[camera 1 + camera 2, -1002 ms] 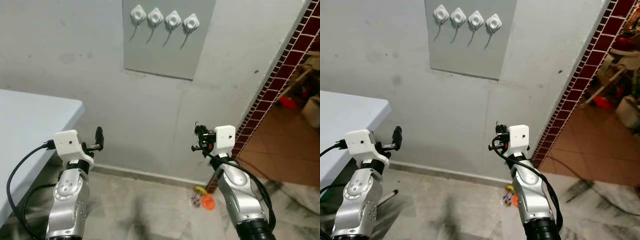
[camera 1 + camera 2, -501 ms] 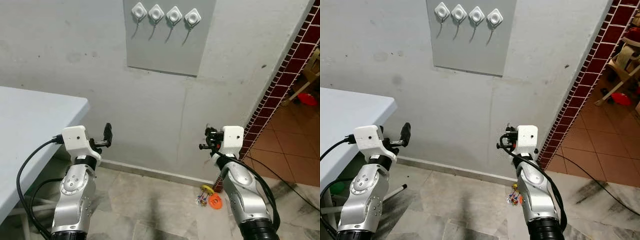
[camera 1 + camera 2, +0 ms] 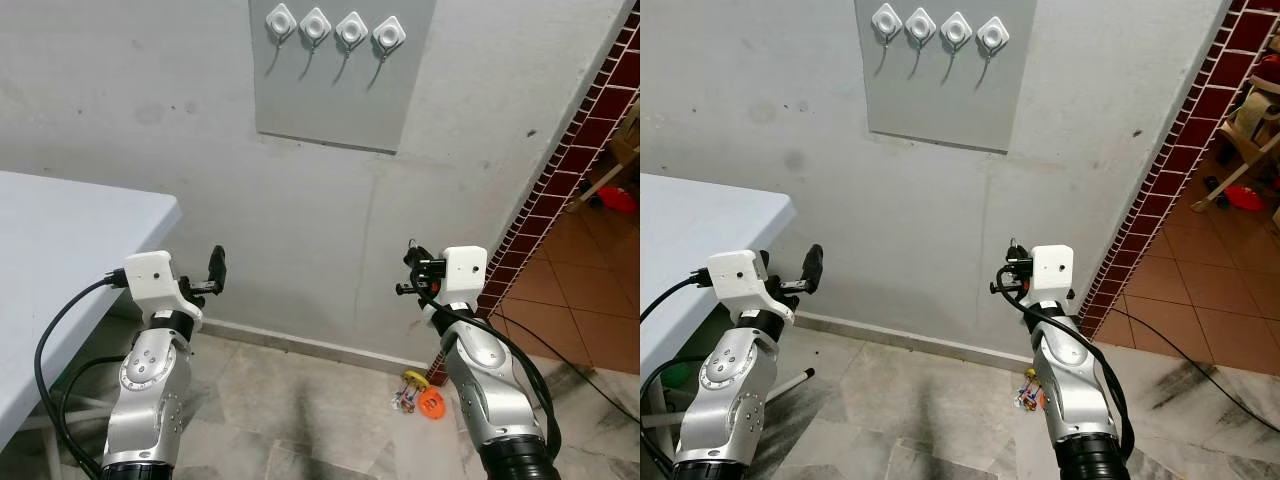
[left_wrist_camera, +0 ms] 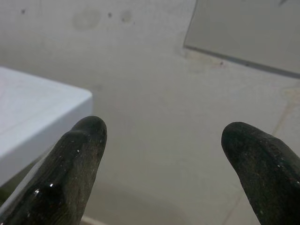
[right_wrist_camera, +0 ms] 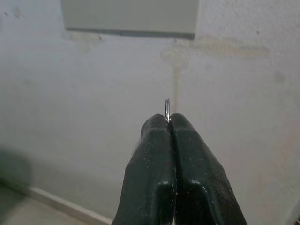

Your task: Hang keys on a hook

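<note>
Right gripper [image 5: 169,123] pinching key ring [image 5: 167,107], no legible writing

You won't find anything to read here — no text, label, brand or number on the wall [image 3: 150,150], the panel [image 3: 330,90] or the bench [image 3: 60,230].

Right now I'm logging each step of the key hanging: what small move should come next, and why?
Probably raise the right gripper toward the hooks. Its fingers pinch a thin key ring, well below the grey panel that carries them.
</note>
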Robot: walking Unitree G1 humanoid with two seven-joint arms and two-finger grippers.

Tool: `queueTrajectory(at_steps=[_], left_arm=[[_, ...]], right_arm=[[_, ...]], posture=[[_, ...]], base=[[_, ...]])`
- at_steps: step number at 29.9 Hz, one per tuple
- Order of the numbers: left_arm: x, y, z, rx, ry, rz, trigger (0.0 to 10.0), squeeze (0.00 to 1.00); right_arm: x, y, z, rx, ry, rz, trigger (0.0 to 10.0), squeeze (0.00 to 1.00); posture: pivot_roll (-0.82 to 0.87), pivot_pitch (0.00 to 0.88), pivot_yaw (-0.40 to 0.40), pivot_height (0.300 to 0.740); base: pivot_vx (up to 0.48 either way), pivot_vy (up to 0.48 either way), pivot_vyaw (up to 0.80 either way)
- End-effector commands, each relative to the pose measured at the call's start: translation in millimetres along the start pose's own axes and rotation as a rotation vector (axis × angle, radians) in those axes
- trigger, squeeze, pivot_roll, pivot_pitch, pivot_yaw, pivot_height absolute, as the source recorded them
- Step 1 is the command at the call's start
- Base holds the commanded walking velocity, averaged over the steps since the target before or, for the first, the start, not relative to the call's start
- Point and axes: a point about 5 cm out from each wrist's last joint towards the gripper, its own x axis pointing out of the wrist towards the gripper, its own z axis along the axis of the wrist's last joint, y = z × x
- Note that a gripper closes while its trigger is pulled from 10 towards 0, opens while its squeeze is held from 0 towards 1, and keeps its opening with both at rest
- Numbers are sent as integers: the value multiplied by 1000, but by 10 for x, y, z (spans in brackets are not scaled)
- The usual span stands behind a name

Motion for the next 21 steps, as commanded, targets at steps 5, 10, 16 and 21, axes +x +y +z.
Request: queueTrajectory(at_steps=[5,10,16,21], left_arm=[[2,-21,91,36,-34,-34,10000,0],[-2,-10,94,38,-34,-40,10000,0],[0,-15,97,43,-33,-46,10000,0],[3,-17,102,45,-35,-49,10000,0]], right_arm=[[2,22,100,0,-49,14,10000,0],[1,60,88,5,-52,25,10000,0],[-7,67,81,7,-51,31,10000,0],[-6,72,77,6,-49,36,10000,0]], posture=[[-44,0,-22,740],[-41,0,-15,740],[-38,0,-16,740],[-35,0,-17,740]], base=[[371,0,0],[388,0,0],[389,0,0],[426,0,0]])
